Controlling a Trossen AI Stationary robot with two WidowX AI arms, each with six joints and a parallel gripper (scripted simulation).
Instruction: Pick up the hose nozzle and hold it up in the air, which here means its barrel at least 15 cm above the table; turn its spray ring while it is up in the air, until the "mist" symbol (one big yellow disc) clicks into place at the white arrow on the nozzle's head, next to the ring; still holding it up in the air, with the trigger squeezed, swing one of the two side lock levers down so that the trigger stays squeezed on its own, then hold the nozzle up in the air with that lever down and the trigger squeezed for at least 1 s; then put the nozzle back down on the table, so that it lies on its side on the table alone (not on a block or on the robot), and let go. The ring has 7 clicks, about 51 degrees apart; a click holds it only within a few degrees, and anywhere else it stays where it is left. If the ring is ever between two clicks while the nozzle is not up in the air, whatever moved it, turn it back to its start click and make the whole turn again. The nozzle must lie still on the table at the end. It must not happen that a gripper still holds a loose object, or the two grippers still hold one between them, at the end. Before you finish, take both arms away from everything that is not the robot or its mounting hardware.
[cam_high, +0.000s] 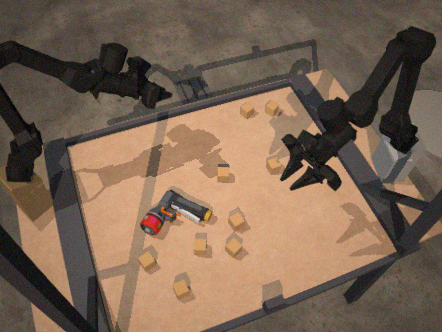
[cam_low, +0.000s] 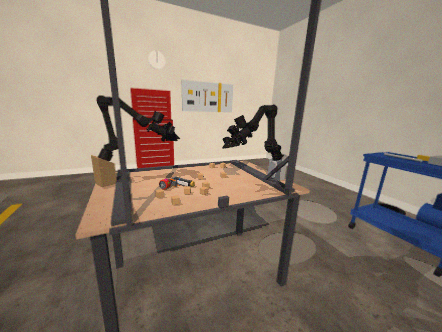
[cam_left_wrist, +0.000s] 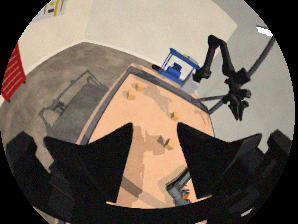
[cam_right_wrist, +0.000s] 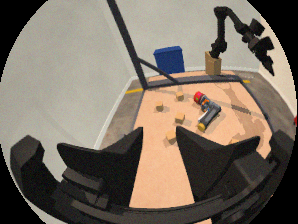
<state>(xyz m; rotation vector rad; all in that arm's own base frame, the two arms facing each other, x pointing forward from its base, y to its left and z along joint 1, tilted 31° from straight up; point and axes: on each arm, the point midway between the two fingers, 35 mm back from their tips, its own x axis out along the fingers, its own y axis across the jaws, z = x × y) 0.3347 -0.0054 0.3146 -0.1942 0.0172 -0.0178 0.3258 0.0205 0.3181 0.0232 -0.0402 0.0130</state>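
The hose nozzle (cam_high: 190, 206) (cam_low: 185, 180) (cam_left_wrist: 175, 193) (cam_right_wrist: 212, 114) lies on its side on the table (cam_high: 310, 230), among small blocks. Its red spray ring (cam_high: 150, 223) (cam_low: 164, 184) (cam_right_wrist: 199, 97) faces the left arm's side; its symbols are too small to read. An orange part (cam_high: 167, 212) shows between head and dark handle; lever positions cannot be told. My left gripper (cam_high: 163, 97) (cam_low: 176, 138) (cam_left_wrist: 155, 126) is open and empty, high above the back edge, away from the nozzle. My right gripper (cam_high: 287, 184) (cam_low: 224, 146) (cam_right_wrist: 159, 130) is open and empty, raised over the right part of the table.
Several small wooden blocks lie around the nozzle, including one near its handle end (cam_high: 236, 220) and one behind it (cam_high: 223, 173). Two more (cam_high: 247, 110) (cam_high: 272, 107) lie near the back edge. Dark frame rails (cam_high: 70, 215) border the table, and upright posts (cam_low: 300, 100) rise from it.
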